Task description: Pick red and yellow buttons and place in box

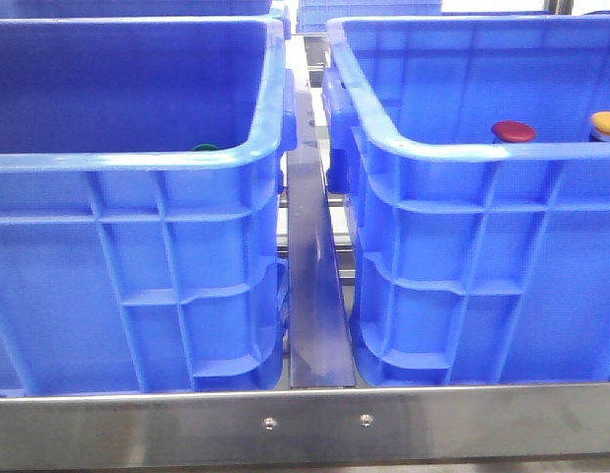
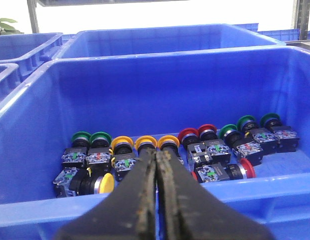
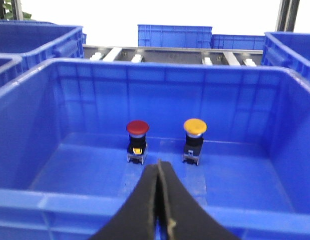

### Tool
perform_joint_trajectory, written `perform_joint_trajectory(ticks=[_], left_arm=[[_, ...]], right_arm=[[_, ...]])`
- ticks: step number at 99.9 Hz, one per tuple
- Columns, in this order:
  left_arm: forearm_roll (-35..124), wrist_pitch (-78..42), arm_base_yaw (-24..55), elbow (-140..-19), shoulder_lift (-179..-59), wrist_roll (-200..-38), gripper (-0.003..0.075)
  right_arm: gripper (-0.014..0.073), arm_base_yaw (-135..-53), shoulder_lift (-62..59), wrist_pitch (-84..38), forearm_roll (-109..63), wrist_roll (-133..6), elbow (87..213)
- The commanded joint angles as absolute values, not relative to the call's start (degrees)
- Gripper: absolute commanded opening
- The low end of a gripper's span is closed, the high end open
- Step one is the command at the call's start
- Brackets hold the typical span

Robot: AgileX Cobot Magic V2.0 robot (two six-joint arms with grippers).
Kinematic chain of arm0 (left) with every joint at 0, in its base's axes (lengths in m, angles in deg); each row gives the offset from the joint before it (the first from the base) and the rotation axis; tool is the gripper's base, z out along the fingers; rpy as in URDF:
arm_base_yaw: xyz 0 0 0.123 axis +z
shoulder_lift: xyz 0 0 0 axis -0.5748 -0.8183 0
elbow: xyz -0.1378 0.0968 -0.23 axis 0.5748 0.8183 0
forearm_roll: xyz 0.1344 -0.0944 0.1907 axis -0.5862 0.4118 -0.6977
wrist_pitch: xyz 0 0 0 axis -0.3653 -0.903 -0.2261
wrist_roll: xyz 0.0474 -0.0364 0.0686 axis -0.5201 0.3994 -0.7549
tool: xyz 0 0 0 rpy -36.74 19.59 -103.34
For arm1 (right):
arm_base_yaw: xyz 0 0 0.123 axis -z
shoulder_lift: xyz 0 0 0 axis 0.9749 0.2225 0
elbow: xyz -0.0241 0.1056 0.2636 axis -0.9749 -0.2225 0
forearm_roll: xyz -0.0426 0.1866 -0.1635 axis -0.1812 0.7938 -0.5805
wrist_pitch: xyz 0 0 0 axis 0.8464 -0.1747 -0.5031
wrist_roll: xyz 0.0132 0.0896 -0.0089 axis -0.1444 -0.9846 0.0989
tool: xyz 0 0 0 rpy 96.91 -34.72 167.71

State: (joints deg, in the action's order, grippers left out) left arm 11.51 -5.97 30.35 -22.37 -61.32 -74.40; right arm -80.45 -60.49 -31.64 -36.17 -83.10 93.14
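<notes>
Two blue crates stand side by side on a steel frame [image 1: 314, 419], a metal strip [image 1: 312, 296] running between them.

Right crate [image 1: 482, 256]: holds the red button [image 3: 137, 128] and the yellow button [image 3: 195, 126]. Both stand upright on their black switch bodies on the crate floor, near the far wall, side by side but apart, red toward the robot's left. In the front view only their caps show above the near rim, red [image 1: 513, 131] and yellow [image 1: 606, 122].

Right gripper [image 3: 160, 200]: jaws pressed together, nothing between them. Tips sit above the near rim of the right crate, on the near side of the two buttons, not touching either one.

Left crate [image 1: 137, 266]: in the left wrist view a row of many push buttons [image 2: 170, 150] lies along its floor, with green, yellow and red caps, most lying on their sides and packed against each other. From the front only one green cap [image 1: 204, 149] peeks over the rim.

Left gripper [image 2: 157, 200]: jaws together, only a thin seam visible between the two black fingers, holding nothing. Tips are over the near wall of the left crate, in line with the yellow caps in the row, with no contact visible.
</notes>
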Motion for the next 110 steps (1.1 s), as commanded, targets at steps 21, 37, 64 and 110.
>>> perform_joint_trajectory(ticks=[21, 37, 64, 110], left_arm=[[12.05, -1.31, 30.57, -21.33, -59.53, -74.41, -0.0020], [12.05, -1.31, 30.57, -21.33, -59.53, -74.41, -0.0020], [12.05, -1.31, 30.57, -21.33, -59.53, -74.41, -0.0020], [12.05, -1.31, 30.57, -21.33, -59.53, -74.41, -0.0020]], right_arm=[[-0.0068, -76.56, -61.60, -45.57, -36.11, -83.88, 89.07], [-0.0068, -74.95, -61.60, -46.78, -35.30, -83.88, 87.79], [-0.0068, -74.54, -61.60, -46.85, -35.30, -83.88, 87.79], [-0.0068, -74.53, -61.60, -46.60, -35.30, -83.88, 87.79]])
